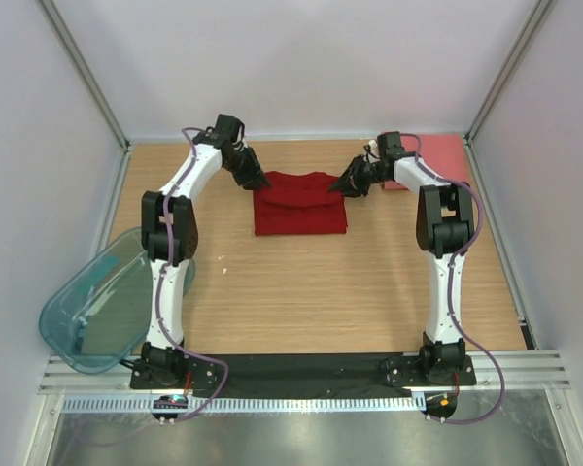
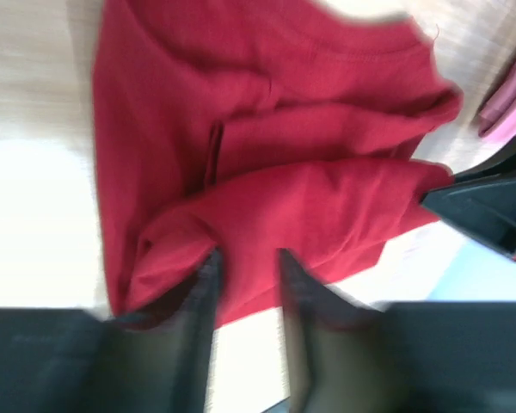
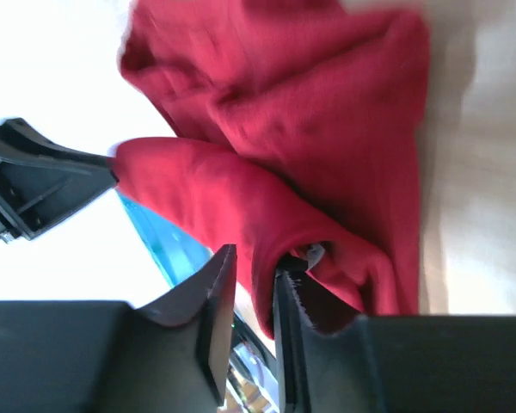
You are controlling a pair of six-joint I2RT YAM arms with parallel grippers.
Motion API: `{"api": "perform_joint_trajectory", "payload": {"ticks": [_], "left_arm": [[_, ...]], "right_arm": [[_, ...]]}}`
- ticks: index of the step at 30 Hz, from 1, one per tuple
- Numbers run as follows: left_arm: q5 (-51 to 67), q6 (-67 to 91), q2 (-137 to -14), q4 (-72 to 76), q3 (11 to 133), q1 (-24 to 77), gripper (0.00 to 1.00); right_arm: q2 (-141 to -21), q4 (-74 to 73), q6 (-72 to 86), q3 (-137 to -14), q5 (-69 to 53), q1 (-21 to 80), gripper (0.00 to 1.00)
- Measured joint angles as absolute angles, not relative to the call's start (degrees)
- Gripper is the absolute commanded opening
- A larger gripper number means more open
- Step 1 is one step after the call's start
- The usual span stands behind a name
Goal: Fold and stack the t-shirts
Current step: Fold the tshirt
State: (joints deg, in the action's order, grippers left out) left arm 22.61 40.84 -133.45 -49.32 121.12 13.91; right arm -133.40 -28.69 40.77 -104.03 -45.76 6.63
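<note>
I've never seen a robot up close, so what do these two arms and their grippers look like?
The left arm and right arm match: slim white tubes linked by chunky black joints, each on a black base. A thin purple cable loops along each. The left gripper and right gripper are black, with two flat, tapering fingers. No markings are readable.

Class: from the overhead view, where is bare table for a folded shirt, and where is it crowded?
Bare: the near table between dark red shirt and arm bases; also left, between shirt and teal bin. Crowded: far edge, left gripper and right gripper pinching it, pink shirt far right.
</note>
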Motion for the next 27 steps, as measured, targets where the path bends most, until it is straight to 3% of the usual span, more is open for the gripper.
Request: {"api": "perform_joint_trajectory", "payload": {"ticks": [2, 3, 5, 7, 12, 15, 19, 27], "left_arm": [[22.8, 42.5, -134.8, -48.5, 123.1, 13.1, 0.44], [22.9, 43.2, -135.3, -48.1, 123.9, 12.7, 0.52], [22.3, 43.9, -135.6, -47.7, 124.7, 11.8, 0.58], [21.4, 44.1, -135.3, -47.6, 124.9, 11.2, 0.59], [17.5, 41.0, -128.7, -47.7, 118.9, 10.6, 0.63], [17.3, 38.6, -120.2, -46.8, 109.4, 10.7, 0.64], [19.1, 36.5, -112.4, -45.0, 99.1, 10.9, 0.65], [21.1, 35.1, -116.0, -42.3, 93.4, 12.2, 0.65]], "right_arm": [[-134.9, -26.4, 43.0, -105.4, -46.0, 6.5, 0.35], [-135.7, -25.4, 44.1, -106.2, -46.0, 6.4, 0.42], [-137.0, -24.8, 46.3, -108.6, -45.7, 6.2, 0.5], [-137.3, -25.4, 47.0, -110.6, -45.1, 5.9, 0.6], [-136.6, -33.3, 41.3, -119.7, -40.5, 4.0, 0.71], [-133.9, -39.1, 35.7, -119.5, -38.2, 2.9, 0.72], [-126.6, -41.5, 28.8, -108.1, -37.1, 1.7, 0.72], [-121.9, -39.3, 24.4, -88.9, -37.2, 6.0, 0.71]]}}
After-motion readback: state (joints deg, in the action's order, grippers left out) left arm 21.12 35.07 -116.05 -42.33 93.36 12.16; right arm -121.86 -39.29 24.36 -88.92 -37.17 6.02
